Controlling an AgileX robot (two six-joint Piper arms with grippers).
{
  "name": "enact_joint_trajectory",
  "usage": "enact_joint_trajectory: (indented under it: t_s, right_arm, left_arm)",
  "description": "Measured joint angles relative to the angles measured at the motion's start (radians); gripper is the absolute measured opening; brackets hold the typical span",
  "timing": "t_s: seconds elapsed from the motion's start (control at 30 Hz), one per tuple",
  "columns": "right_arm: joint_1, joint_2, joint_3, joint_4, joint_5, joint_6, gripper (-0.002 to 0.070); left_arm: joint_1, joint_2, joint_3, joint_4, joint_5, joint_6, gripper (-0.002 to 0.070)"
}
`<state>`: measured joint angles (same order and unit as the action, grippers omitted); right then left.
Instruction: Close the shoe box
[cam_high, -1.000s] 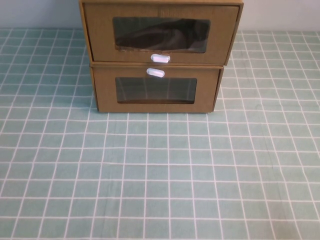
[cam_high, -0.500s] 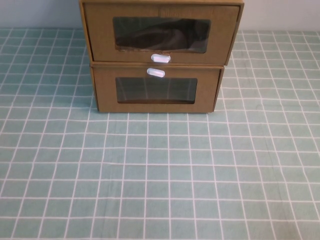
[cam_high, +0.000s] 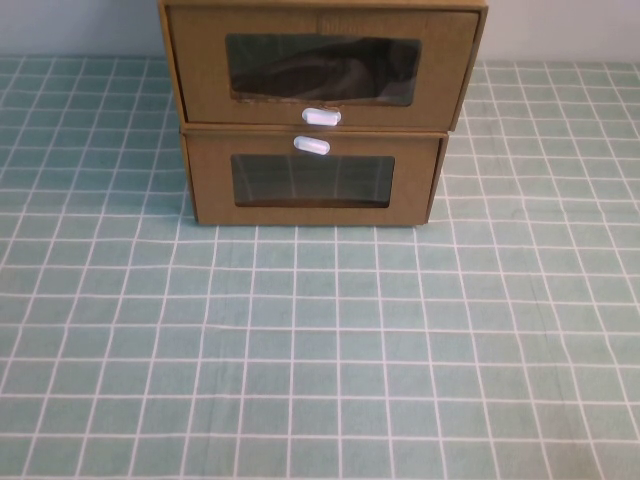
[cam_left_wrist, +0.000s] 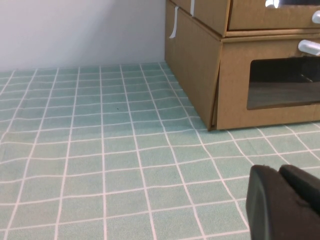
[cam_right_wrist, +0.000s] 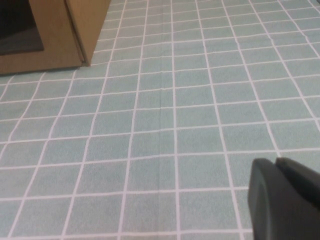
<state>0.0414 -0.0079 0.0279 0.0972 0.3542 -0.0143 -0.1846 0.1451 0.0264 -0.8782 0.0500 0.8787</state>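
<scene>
Sitting at 12 o'clock, the shoe box (cam_high: 312, 75) tops another box (cam_high: 312, 180); left gripper (cam_left_wrist: 287, 202) and right gripper (cam_right_wrist: 285, 200) hover well above the cloth (cam_high: 320, 350), finger spread unclear, holding nothing.

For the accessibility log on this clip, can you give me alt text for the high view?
Two brown cardboard drawer boxes stand stacked at the far edge of a green checked tablecloth: the shoe box on top, white pull tab below its window, and the lower box, tab above its window. Neither the left gripper nor the right gripper appears in this view.
</scene>
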Motion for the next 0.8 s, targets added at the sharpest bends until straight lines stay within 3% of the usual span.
enact_joint_trajectory:
  t_s: [0.3, 0.37, 0.47, 0.53, 0.63, 0.8]
  right_arm:
    - [0.0, 0.0, 0.0, 0.001, 0.0, 0.0, -0.0012]
    - [0.0, 0.0, 0.0, 0.001, 0.0, 0.0, -0.0012]
    - [0.0, 0.0, 0.0, 0.002, 0.0, 0.0, -0.0012]
    - [0.0, 0.0, 0.0, 0.002, 0.0, 0.0, -0.0012]
    - [0.0, 0.0, 0.0, 0.003, 0.0, 0.0, -0.0012]
    - [0.0, 0.0, 0.0, 0.004, 0.0, 0.0, -0.0012]
  left_arm:
    - [0.0, 0.0, 0.0, 0.054, -0.013, -0.009, -0.0005]
    - [0.0, 0.0, 0.0, 0.203, -0.024, -0.135, -0.0005]
    - [0.029, -0.017, 0.0, 0.545, -0.03, -0.52, -0.0005]
    - [0.059, -0.046, 0.0, 0.722, -0.014, -0.689, -0.0005]
    - [0.101, -0.112, 0.0, 0.814, 0.045, -0.79, -0.0005]
    - [0.122, -0.155, 0.0, 0.845, 0.194, -0.828, -0.0005]
